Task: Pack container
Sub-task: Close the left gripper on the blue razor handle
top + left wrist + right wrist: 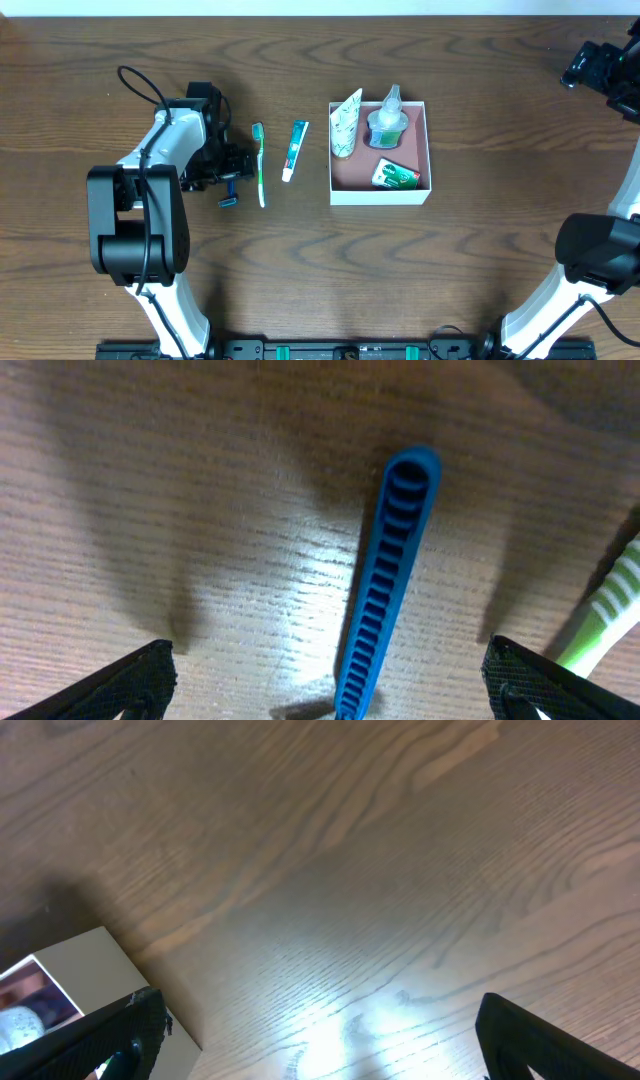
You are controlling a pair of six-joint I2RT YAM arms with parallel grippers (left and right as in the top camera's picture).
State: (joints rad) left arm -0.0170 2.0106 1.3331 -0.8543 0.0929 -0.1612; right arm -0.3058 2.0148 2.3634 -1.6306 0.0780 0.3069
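On the bench [480, 120], the partly filled container [380, 196] sits well to the right of our left hand [330, 665], beyond the toothbrush [260, 165]. Our right hand [320, 1040] is wide and empty. We judge this the pick step: the left hand hangs wide over the razor [385, 590], gripping nothing. Next we must lower and close across its handle.

1. Razor [385, 590]: lower end cut off by the left wrist view's bottom edge.
2. Toothbrush [605, 610]: blurred, cropped at the right edge.
3. Container [90, 982]: only a corner shows in the right wrist view.
4. Packet [395, 176] print: too small to read.
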